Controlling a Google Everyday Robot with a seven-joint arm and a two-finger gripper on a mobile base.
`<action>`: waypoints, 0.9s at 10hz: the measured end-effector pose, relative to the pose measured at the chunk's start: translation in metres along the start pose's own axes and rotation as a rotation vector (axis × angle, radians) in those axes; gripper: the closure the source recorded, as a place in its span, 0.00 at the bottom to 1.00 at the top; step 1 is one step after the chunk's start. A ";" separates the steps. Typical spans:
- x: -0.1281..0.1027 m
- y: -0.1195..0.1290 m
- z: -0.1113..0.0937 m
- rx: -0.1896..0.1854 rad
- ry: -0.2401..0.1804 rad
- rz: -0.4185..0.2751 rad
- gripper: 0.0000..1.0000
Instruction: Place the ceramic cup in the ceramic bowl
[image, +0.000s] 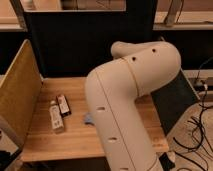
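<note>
My white arm (125, 95) fills the middle of the camera view and covers much of the wooden table (75, 140). The gripper is not in view; it is hidden beyond the arm's bend. No ceramic cup and no ceramic bowl show; they are hidden or out of view. A small blue thing (89, 119) peeks out at the arm's left edge on the table; I cannot tell what it is.
A white tube-like object (56, 119) and a dark bar (63, 105) lie on the table's left part. A tan panel (17, 92) stands along the left edge. A dark board (75, 45) backs the table. Cables (197, 135) lie on the floor at right.
</note>
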 end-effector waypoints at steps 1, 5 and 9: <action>-0.002 0.000 0.001 -0.006 -0.001 -0.002 0.97; -0.001 0.001 0.001 -0.007 0.001 -0.002 0.70; -0.001 0.001 0.001 -0.007 0.000 -0.002 0.31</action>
